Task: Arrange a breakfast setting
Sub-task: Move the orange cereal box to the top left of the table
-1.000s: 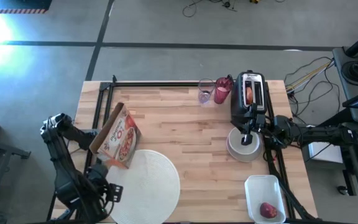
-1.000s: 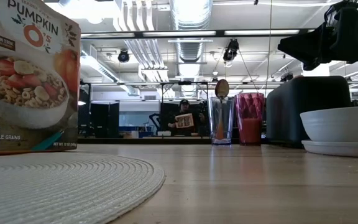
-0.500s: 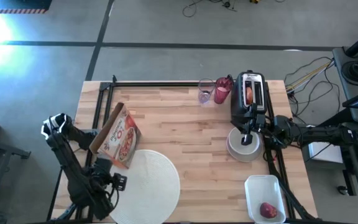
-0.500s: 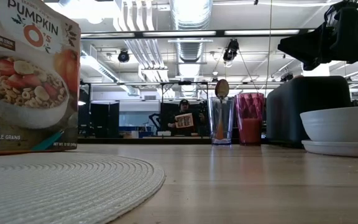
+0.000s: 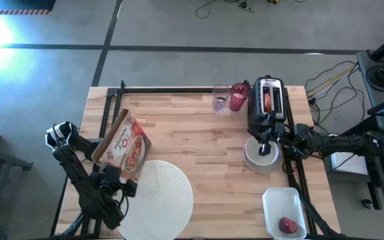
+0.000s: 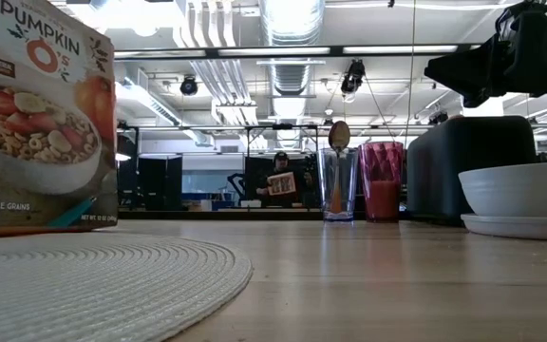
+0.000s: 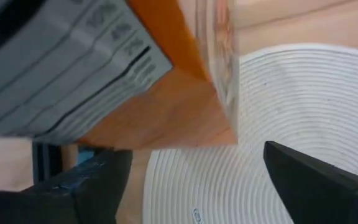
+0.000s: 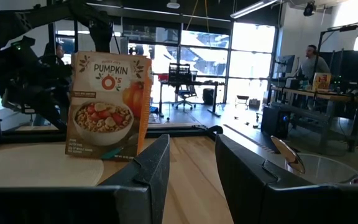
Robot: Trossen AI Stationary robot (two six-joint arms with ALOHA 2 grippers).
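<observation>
The orange cardboard cereal box (image 5: 122, 148) is now released by the wide-open left gripper (image 5: 115, 189); the right gripper (image 5: 267, 143) is kept half-open, empty, over the small white bowl (image 5: 261, 160).

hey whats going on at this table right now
A two-armed robot is laying out breakfast things. The left tool sits at the near left of the table with its fingers spread, right beside the Pumpkin O's cereal box, which stands at the edge of a round white woven placemat. The right tool hangs over a small white bowl on a grey plate, next to a black toaster. A clear glass with a spoon, a pink tumbler and an apple in a white tray wait untouched.
</observation>
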